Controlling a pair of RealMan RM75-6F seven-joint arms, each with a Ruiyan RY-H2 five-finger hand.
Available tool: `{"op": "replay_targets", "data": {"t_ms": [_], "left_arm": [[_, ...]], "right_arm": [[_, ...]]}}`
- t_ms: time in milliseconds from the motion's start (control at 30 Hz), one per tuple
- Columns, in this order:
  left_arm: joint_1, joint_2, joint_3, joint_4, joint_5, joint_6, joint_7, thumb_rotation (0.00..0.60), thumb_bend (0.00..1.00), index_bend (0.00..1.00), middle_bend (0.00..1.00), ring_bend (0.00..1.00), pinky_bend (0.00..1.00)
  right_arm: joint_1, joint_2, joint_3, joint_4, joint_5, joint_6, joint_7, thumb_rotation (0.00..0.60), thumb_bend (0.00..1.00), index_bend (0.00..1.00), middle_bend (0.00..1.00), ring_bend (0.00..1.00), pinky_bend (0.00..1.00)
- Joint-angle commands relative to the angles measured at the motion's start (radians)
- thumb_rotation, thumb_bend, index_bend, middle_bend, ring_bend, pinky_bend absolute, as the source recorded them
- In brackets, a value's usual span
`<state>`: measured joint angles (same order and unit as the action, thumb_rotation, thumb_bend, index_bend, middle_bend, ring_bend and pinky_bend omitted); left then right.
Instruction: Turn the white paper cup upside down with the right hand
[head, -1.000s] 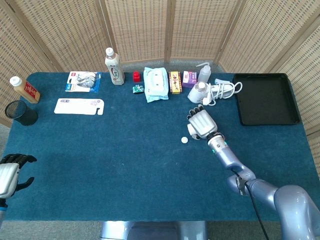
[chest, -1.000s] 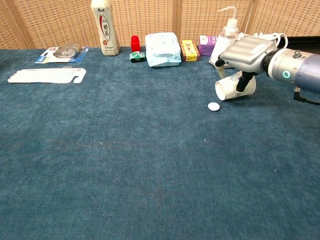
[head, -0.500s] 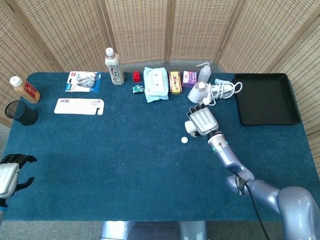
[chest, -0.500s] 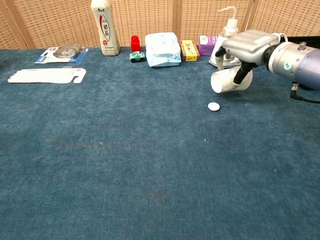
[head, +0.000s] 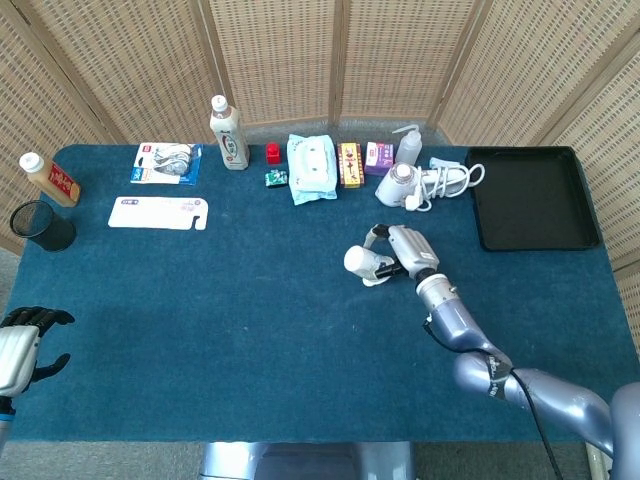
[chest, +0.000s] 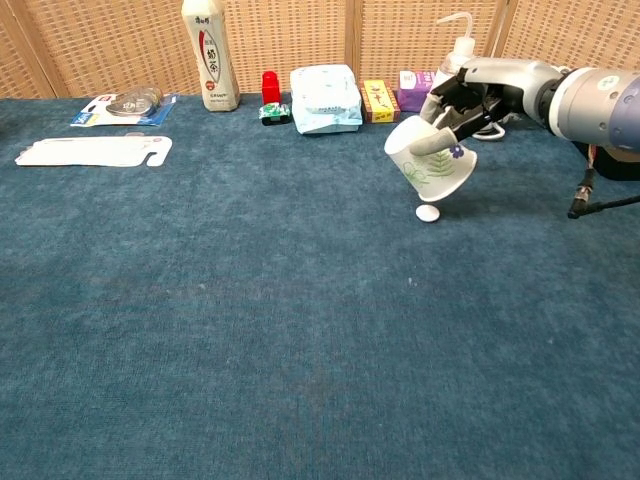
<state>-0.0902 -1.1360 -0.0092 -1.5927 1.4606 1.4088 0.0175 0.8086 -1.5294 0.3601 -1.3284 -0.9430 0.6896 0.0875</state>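
Note:
The white paper cup (chest: 432, 166) with a floral print hangs tilted above the table, its mouth turned down and to the right. My right hand (chest: 468, 100) grips it by the side, fingers over the wall. From the head camera the cup (head: 362, 262) shows left of the right hand (head: 402, 250). A small white disc (chest: 427, 212) lies on the cloth just under the cup. My left hand (head: 18, 348) hovers over the table's near left corner, fingers apart and holding nothing.
Along the back stand a bottle (head: 229, 133), a red item (head: 272, 152), a wipes pack (head: 311, 167), small boxes (head: 350, 164), a squeeze bottle (head: 407, 145) and a white dryer with cord (head: 425, 183). A black tray (head: 529, 197) lies at the right, a black cup (head: 40, 224) at the left.
The right hand has lifted the cup off the cloth and swung it left, rotating it from lying sideways to tilted with its mouth downward. The left hand has stayed still.

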Motion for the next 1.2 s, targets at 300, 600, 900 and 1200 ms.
{"op": "replay_targets", "data": {"t_ms": [300,600,900,1200], "left_arm": [[0.008,0.002,-0.003,0.000,-0.010,0.014,0.037,0.600,0.20,0.37,0.40,0.27,0.20],[0.008,0.006,-0.002,-0.005,-0.010,0.011,0.034,0.600,0.20,0.37,0.40,0.27,0.20],[0.010,0.006,-0.002,-0.003,-0.012,0.011,0.029,0.600,0.20,0.37,0.40,0.27,0.20],[0.010,0.007,-0.002,-0.005,-0.009,0.011,0.029,0.600,0.20,0.37,0.40,0.27,0.20]], "right_arm": [[-0.013,-0.049,-0.013,0.040,-0.058,-0.004,0.110,0.464,0.21,0.49,0.32,0.30,0.18],[-0.017,-0.090,-0.014,0.090,-0.108,0.006,0.194,0.466,0.21,0.47,0.32,0.30,0.17],[-0.018,-0.113,-0.019,0.144,-0.132,0.009,0.242,0.463,0.21,0.47,0.32,0.30,0.17],[-0.026,-0.130,-0.028,0.178,-0.159,0.009,0.290,0.466,0.21,0.46,0.32,0.30,0.17]]}}
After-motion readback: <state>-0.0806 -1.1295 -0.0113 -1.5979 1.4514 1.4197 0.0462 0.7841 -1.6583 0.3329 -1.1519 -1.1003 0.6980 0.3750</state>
